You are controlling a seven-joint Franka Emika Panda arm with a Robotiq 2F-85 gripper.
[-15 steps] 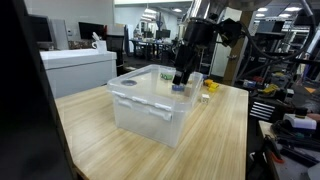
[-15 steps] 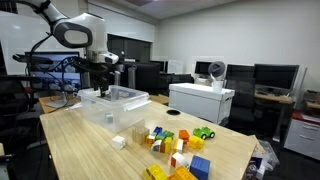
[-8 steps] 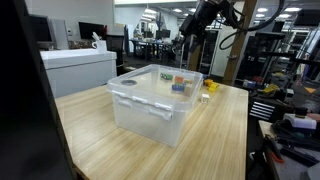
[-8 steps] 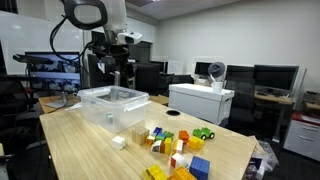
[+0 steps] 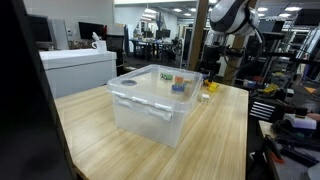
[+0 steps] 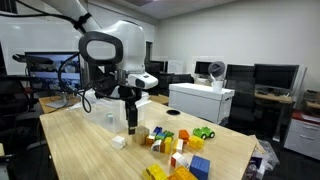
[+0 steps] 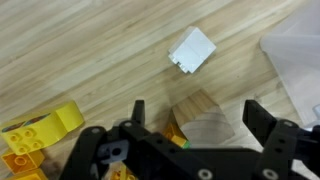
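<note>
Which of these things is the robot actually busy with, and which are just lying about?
Busy with: open gripper; wooden block beneath it; white block; yellow bricks; clear bin.
Lying about: white cabinet; monitors.

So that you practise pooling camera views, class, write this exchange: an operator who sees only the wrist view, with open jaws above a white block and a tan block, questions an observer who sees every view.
Operator: My gripper hangs open over a white block. Is anything in the clear bin?
Observer: Yes. In an exterior view a pale blue-green block lies inside.
Operator: What lies past the yellow bricks?
Observer: A cluster of coloured blocks, with a green toy at its edge.
Operator: And beyond the table?
Observer: A white cabinet stands just past it.
</note>
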